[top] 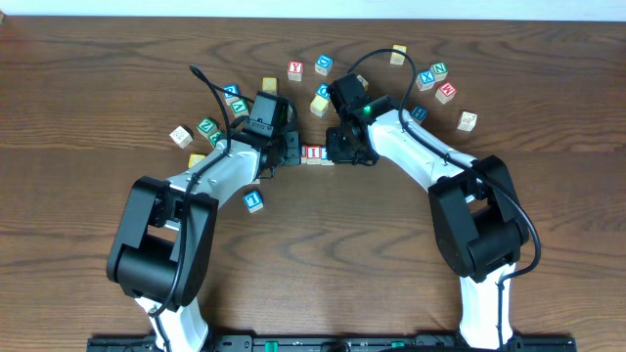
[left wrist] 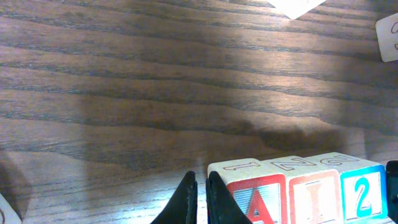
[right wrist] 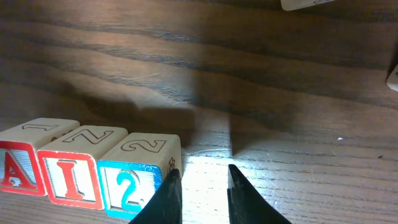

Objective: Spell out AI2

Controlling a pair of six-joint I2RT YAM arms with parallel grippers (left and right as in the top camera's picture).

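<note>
Three wooden cubes stand side by side in a row reading A, I, 2. In the left wrist view I see the red A cube (left wrist: 258,200), the red I cube (left wrist: 314,196) and the blue 2 cube (left wrist: 364,194). My left gripper (left wrist: 201,183) is shut and empty, its tips right beside the A cube's left side. In the right wrist view the 2 cube (right wrist: 130,183) is the right end of the row, after the I cube (right wrist: 71,177) and the A cube (right wrist: 15,167). My right gripper (right wrist: 203,175) is open over bare table, one finger (right wrist: 169,190) against the 2 cube's right side.
From overhead the row (top: 313,153) lies between both wrists at the table's centre. Loose cubes are scattered behind and beside the arms: a blue cube (top: 253,200) near the left arm, a Y cube (top: 295,69), a cluster (top: 433,76) at the back right and one (top: 180,136) at the left.
</note>
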